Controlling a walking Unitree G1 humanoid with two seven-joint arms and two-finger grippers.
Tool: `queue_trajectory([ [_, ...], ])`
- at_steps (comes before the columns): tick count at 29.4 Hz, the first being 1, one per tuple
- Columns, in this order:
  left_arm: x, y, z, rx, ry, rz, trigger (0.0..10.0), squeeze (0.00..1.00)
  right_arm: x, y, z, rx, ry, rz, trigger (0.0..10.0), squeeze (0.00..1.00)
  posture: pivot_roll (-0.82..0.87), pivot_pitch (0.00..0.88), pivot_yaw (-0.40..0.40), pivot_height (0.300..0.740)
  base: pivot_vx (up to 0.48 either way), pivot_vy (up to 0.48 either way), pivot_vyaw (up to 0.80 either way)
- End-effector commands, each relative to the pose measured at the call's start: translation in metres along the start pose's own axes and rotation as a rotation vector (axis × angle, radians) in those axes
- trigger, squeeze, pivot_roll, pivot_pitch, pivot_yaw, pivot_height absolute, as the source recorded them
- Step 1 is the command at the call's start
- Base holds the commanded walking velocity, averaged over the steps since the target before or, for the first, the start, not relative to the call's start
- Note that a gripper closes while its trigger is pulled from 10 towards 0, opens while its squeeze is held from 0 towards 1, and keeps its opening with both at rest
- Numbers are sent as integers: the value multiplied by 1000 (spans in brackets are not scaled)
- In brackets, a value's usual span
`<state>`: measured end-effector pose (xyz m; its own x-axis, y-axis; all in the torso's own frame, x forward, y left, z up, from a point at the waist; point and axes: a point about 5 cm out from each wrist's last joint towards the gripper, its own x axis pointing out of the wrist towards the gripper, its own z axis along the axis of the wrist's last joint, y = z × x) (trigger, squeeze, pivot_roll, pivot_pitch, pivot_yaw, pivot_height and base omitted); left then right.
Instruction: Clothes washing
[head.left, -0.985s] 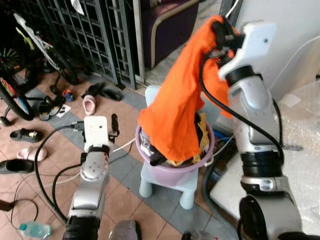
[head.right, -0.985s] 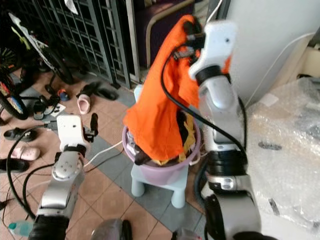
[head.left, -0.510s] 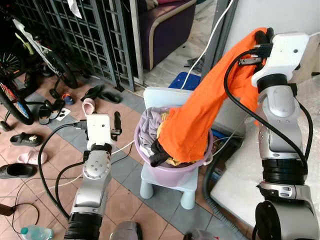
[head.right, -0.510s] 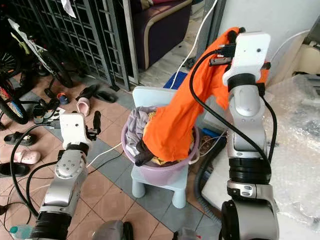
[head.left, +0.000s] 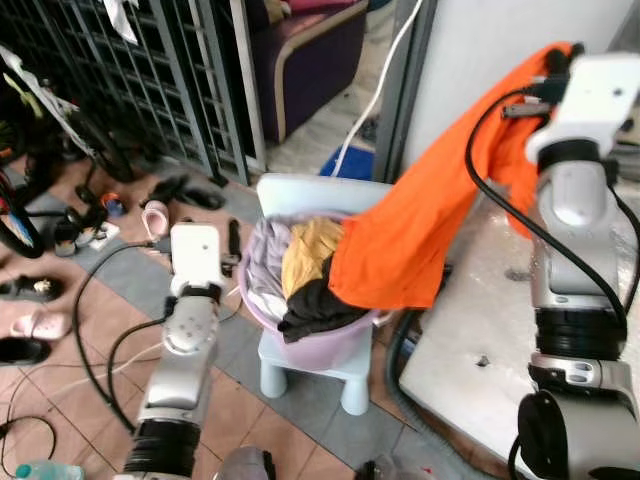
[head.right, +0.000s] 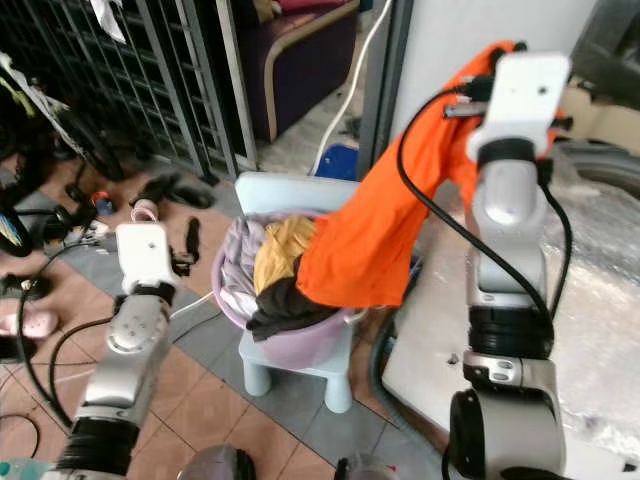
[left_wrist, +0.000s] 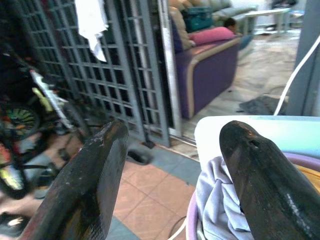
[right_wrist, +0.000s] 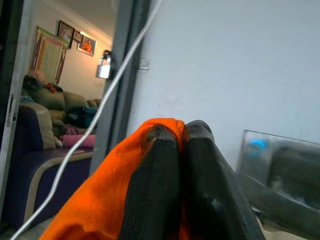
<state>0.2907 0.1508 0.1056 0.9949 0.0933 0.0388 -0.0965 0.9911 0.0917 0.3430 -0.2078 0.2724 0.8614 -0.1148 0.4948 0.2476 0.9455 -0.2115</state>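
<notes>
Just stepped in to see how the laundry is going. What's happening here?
The robot's right gripper is shut on an orange cloth garment, holding it high above a white appliance top on its right. The garment's lower end hangs beside the rim of a lilac plastic basin of clothes that sits on a small pale blue stool. The left gripper is open, empty, next to the basin.

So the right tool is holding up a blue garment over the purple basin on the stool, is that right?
Not quite: the garment is orange, not blue. The left eye view shows it hanging from the right tool, and the right wrist view shows the fingers shut on orange cloth. The rest holds: it hangs over the purple basin on the stool.
</notes>
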Motion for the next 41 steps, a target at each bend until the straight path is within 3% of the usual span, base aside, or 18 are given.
queue_trajectory([
  [1,0,-6,0,-2,-1,-23,10000,0,4,-10,2,-12,-13,-33,0,0,-47,0,71,740,0,-405,0],
  [14,1,-7,2,-20,-9,-23,10000,0,28,-21,-2,-15,44,-12,0,0,-46,0,72,740,0,-231,0],
  [20,-1,-5,2,-22,-7,-11,10000,0,18,-33,-23,-63,149,-105,0,0,-46,0,74,740,0,0,0],
  [26,-3,-7,2,-22,-11,-34,10000,0,2,-71,-43,-111,277,-310,0,0,-67,0,86,740,0,0,0],
  [30,-3,-9,2,-27,-11,-43,10000,0,2,-71,-40,-118,254,-310,0,0,-70,0,87,740,0,0,0],
  [31,-3,-11,3,-33,-16,-48,10000,0,3,-69,-36,-127,230,-305,1529,0,-70,0,85,740,0,0,0],
  [32,-2,-11,4,-38,-17,-50,10000,0,4,-68,-35,-132,225,-303,1529,0,-70,0,85,740,0,0,0],
  [33,-2,-11,4,-38,-17,-50,10000,0,4,-68,-35,-126,229,-310,7608,0,-69,0,84,740,0,0,0],
  [34,-2,-11,4,-37,-17,-50,10000,0,4,-68,-35,-121,232,-315,7608,0,-69,0,84,740,0,0,0],
  [35,-3,-10,4,-39,-17,-50,10000,0,4,-68,-35,-128,241,-319,10000,0,-67,0,83,740,0,0,-475],
  [41,-5,-8,2,-47,-21,-55,10000,0,4,-69,-35,-127,240,-330,10000,0,-66,0,81,740,0,0,-735],
])
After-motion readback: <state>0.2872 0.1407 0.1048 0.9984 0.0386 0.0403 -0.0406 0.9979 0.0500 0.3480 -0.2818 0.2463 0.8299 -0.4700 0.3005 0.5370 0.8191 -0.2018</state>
